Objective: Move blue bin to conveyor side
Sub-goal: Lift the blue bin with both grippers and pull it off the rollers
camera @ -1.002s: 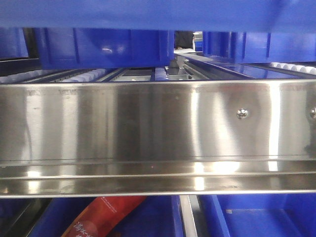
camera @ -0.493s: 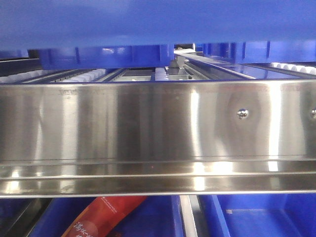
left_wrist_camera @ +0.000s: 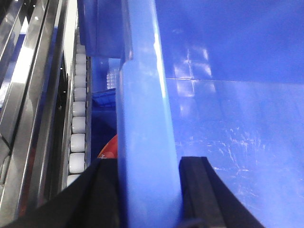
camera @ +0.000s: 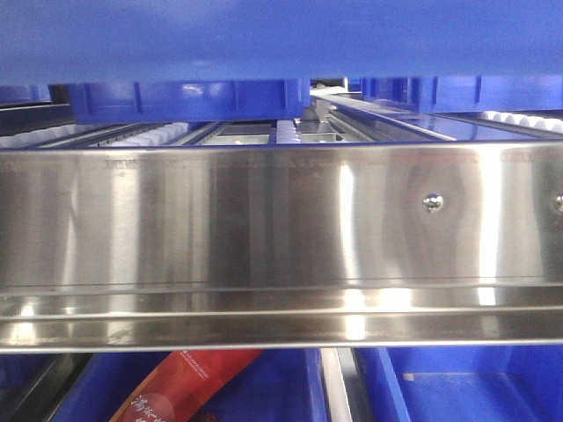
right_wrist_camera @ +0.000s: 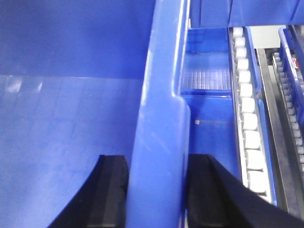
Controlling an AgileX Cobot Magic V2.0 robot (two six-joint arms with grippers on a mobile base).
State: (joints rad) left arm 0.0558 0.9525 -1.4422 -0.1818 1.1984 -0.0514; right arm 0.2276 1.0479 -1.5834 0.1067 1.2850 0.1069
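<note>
**Clamped blue bin [camera: 264,35] hangs above the rack edge**

The left end effector [left_wrist_camera: 148,164] and right end effector [right_wrist_camera: 156,161] each grip a thick side rim. A slim gap separates the bin's bottom edge from the steel rack [camera: 264,229] near rail. White rollers [right_wrist_camera: 249,123] run close alongside.

Bin [camera: 264,35]: hung above the rack rail [camera: 264,220].
Left gripper [left_wrist_camera: 148,161]: straddled one wall.
Right gripper [right_wrist_camera: 156,159]: straddled the opposite wall.
Rollers [left_wrist_camera: 77,128]: lay outside both walls.
Packet [camera: 189,382]: lay in a crate [camera: 281,387] below.
</note>
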